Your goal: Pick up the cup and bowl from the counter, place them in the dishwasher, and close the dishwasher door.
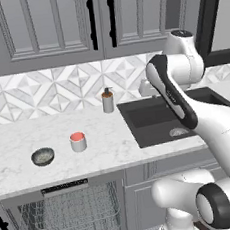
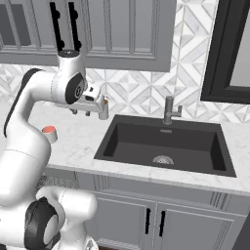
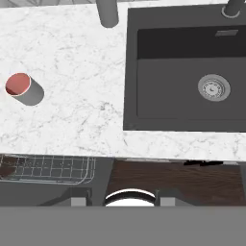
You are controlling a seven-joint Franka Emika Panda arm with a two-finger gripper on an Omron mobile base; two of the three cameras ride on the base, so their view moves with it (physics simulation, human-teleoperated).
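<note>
Surface: lying white, carrying the sink.
Dishwasher: standing open under the front edge, rack showing.
Bowl: sitting near the front edge; probably stiff, rim-gripped.
Cup: standing right of the bowl, apart from it; likely light, slippery.
Pincer: hovering high, spread unreadable.

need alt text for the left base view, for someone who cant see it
A white marble counter holds a small dark bowl at left and, apart from it to the right, an upright grey cup with a red inside. Below them the dishwasher stands open, showing its wire rack. The white robot arm rises at right beside a black sink.
</note>
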